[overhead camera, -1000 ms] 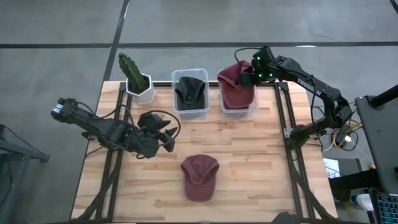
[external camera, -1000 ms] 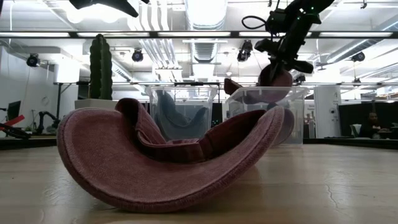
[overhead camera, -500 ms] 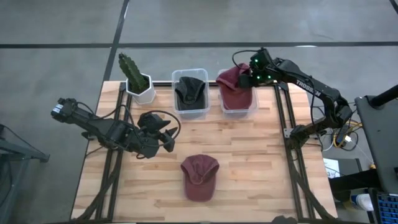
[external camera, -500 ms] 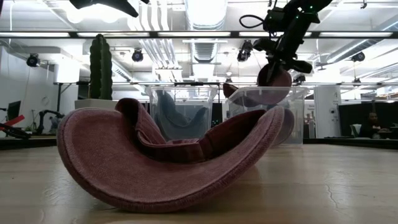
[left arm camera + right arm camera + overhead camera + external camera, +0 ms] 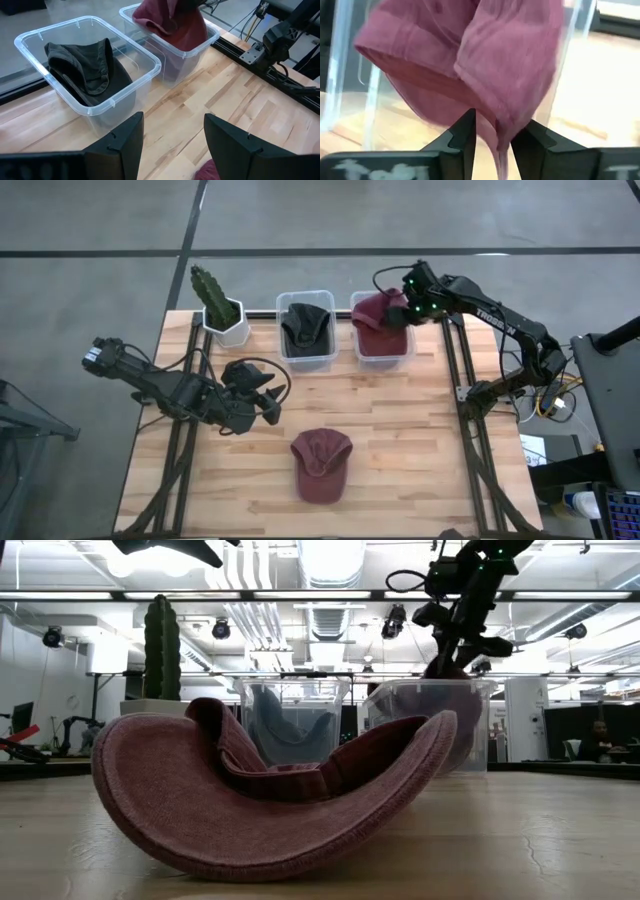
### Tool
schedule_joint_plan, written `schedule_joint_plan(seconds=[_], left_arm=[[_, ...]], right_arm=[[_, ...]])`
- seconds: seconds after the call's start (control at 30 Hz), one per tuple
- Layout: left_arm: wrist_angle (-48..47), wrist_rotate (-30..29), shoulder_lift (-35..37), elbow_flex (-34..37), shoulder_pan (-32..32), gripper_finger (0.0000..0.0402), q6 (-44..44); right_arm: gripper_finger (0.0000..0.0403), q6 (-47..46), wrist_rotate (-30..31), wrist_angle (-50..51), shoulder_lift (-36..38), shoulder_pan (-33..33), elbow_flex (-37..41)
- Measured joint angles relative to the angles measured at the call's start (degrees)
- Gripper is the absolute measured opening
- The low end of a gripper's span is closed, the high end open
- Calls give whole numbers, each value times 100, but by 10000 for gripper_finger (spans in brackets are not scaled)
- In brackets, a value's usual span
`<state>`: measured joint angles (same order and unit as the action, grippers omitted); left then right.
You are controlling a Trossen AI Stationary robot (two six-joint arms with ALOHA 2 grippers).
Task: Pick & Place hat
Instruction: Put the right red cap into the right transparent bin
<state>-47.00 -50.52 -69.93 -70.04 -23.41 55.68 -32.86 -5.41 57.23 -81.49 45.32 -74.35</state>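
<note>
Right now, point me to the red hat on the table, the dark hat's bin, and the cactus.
red hat on the table (image 5: 321, 465), high view, its crown.
dark hat's bin (image 5: 306, 360), high view, its near rim.
cactus (image 5: 210, 292), high view, its stem.

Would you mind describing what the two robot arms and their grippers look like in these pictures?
Both arms are dark, slim and jointed. The right arm carries white lettering along one link, small green lights near its wrist and a looping black cable. The left arm has black cables curling around its gripper end. The left gripper and the right gripper each have two flat, dark, angular fingers.
</note>
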Motion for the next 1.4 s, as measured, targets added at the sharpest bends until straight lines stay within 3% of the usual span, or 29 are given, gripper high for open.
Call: schedule_joint_plan(seconds=[0.37, 0.9, 1.13, 1.4], left_arm=[[2, -2, 0, 0, 0, 200, -39], [2, 9, 0, 0, -4, 200, -41], [4, 9, -1, 0, -4, 200, -13], [6, 9, 0, 0, -4, 200, 86]], right_arm=[[130, 79, -10, 302, 74, -59, 2], [132, 360, 264, 336, 740, -87, -17], [109, 634, 287, -16, 617, -112, -22], [67, 764, 1003, -488, 39, -106, -22]])
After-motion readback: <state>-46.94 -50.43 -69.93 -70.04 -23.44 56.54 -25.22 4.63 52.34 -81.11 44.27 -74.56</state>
